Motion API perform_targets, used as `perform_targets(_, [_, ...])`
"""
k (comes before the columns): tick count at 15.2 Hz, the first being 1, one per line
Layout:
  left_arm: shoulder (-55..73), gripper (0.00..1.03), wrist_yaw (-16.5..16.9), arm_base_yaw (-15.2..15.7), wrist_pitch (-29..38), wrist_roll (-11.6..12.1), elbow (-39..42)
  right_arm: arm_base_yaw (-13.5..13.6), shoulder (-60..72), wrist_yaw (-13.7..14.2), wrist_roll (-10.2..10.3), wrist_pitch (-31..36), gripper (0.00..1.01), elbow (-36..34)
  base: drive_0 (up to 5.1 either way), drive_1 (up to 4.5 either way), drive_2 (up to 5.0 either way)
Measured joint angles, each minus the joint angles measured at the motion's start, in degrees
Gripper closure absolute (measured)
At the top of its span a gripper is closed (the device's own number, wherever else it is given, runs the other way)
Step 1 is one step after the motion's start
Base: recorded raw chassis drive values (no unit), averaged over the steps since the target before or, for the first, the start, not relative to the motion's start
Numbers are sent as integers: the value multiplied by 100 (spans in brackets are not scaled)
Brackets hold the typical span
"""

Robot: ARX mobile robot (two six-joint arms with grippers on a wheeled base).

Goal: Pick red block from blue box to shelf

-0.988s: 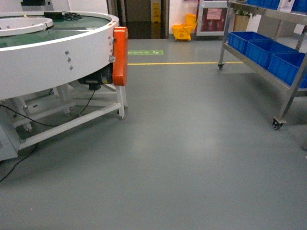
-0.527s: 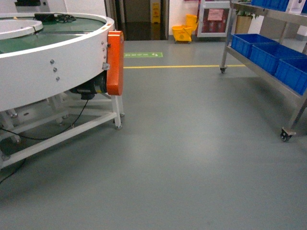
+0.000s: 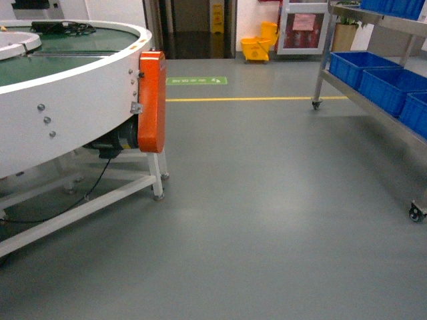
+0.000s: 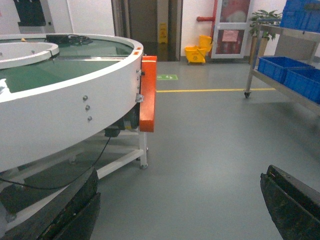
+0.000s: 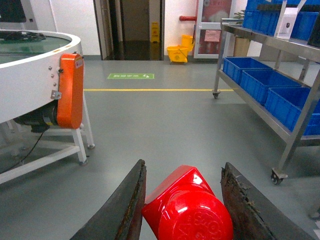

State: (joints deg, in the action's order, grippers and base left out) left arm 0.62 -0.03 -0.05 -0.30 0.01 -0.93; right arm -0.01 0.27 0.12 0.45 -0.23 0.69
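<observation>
R claw [image 5: 182,200] grips red block [image 5: 187,207]; L claw [image 4: 180,210] wide, empty; grey floor [image 3: 267,200].

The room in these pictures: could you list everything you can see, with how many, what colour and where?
Red block: one, glossy red, clamped in the right tool.
Shelf: one, steel, on wheels, right side.
Crates: several, dark blue, on the shelf.
Round conveyor table: one, white with green top, left.
Guard cover: one, orange, on the table's edge.
Mop bucket: one, yellow, far wall.
Floor line: one, yellow, across the grey floor.
Right tool: black, shut on the block.
Left tool: black, open, empty.
</observation>
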Motion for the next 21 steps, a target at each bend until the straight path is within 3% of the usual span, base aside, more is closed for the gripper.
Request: perform_targets(21, [0, 5, 0, 7, -2, 0, 0, 0, 0, -11, -2, 2, 63, 0, -1, 397, -399])
